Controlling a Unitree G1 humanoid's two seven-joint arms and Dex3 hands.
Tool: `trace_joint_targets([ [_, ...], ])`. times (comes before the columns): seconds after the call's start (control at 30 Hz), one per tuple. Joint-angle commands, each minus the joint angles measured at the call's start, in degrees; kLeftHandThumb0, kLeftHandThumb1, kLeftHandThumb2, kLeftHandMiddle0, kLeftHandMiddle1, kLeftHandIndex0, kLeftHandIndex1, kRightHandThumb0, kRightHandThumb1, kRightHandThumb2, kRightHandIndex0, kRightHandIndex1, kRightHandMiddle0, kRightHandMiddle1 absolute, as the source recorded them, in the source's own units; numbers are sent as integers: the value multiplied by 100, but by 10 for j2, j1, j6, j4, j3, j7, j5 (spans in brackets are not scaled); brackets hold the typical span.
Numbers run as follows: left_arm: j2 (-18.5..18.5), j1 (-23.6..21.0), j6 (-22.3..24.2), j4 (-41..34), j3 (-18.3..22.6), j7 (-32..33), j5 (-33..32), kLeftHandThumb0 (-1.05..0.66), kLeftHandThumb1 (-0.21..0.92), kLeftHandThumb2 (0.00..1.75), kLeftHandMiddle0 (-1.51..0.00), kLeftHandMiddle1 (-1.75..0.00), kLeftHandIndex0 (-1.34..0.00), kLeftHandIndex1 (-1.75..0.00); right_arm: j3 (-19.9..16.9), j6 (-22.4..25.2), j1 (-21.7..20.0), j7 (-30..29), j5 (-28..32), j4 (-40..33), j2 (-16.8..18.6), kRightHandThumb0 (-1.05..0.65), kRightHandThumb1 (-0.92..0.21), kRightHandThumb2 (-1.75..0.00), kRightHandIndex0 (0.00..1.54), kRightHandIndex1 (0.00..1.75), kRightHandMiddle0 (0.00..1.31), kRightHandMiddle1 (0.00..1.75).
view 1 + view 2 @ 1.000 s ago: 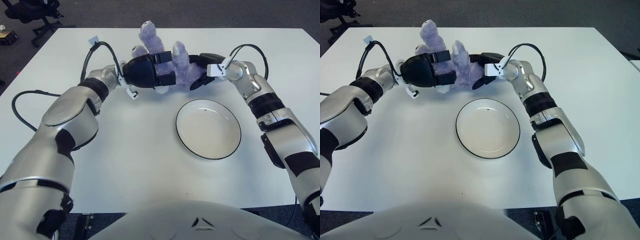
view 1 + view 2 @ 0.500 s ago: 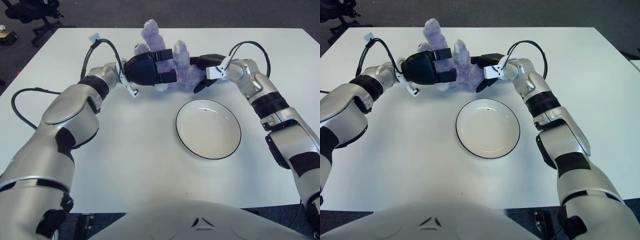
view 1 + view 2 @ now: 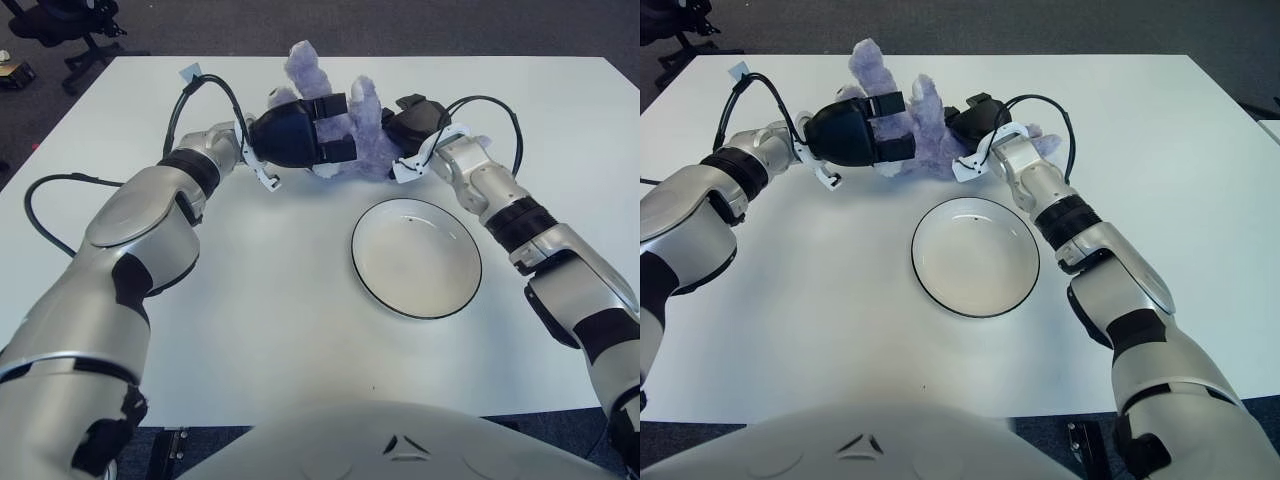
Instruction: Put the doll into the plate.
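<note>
Right hand [image 3: 412, 118] rolled over onto fuzzy purple doll [image 3: 345, 140], still open; left hand [image 3: 300, 140] clamps it.

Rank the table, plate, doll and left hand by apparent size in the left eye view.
1. Table
2. Plate
3. Doll, held by the left hand
4. Left hand

The doll is partly hidden, so 3 versus 4 is unsure.

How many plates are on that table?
1. The white plate sits near the table's middle, in front of the purple doll held by the left hand.
</note>
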Motion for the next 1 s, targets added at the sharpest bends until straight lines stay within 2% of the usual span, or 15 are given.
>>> trace_joint_targets([
  [0.0,5,-13,-2,-8,11,12,-12,-36,83,63,-87,-175,-26,-175,-3,1,16,-29,8,48,2,25,-92,-28,37,145,56,54],
  [0.07,5,-12,-3,-9,12,13,-14,-36,83,63,-87,-175,-26,-175,-2,-4,12,-46,9,67,4,29,-92,-31,37,150,56,59],
  [0.1,5,-12,-5,-11,13,13,-16,-36,83,63,-87,-175,-26,-175,-3,-9,10,-62,11,83,5,19,-92,-30,37,154,53,81],
  [0.17,5,-11,-11,-16,16,14,-20,-36,83,63,-87,-175,-26,-175,-5,-17,7,-93,15,108,8,10,-92,-28,36,156,54,99],
  [0.27,7,-10,-17,-23,19,13,-25,-36,83,63,-87,-175,-26,-175,-6,-23,3,-117,20,128,12,3,-92,-24,37,155,57,110],
  [0.37,10,-8,-26,-34,25,11,-30,-36,83,63,-87,-175,-26,-175,-6,-24,0,-133,25,141,15,1,-92,-22,38,154,60,113],
  [0.6,19,0,-34,-61,35,5,-37,-36,83,63,-88,-175,-26,-175,-2,-24,-5,-146,30,152,16,0,-91,-19,48,149,65,106],
  [0.7,27,4,-38,-76,38,2,-37,-36,83,63,-88,-175,-26,-175,-4,-48,-6,-163,34,161,8,0,-89,-20,52,146,65,104],
  [0.73,29,5,-41,-80,38,0,-37,-36,83,63,-88,-175,-26,-175,-8,-73,-6,-176,42,167,2,0,-84,-28,54,145,63,109],
  [0.77,30,6,-43,-82,39,-2,-38,-36,83,63,-88,-175,-26,-175,-10,-90,-6,-185,47,172,-2,0,-70,-58,52,156,57,126],
  [0.83,32,7,-45,-86,40,-5,-37,-36,83,63,-88,-175,-26,-175,-12,-108,-8,-195,53,180,-5,0,-55,-87,53,165,52,141],
  [0.87,33,7,-45,-87,41,-6,-37,-36,83,63,-88,-175,-26,-175,-11,-111,-9,-197,54,183,-5,0,-49,-97,53,168,50,146],
  [0.97,39,11,-53,-96,45,-15,-41,-36,83,62,-88,-175,-26,-175,-27,-179,-10,-220,85,208,-10,0,-39,-116,56,173,48,157],
])
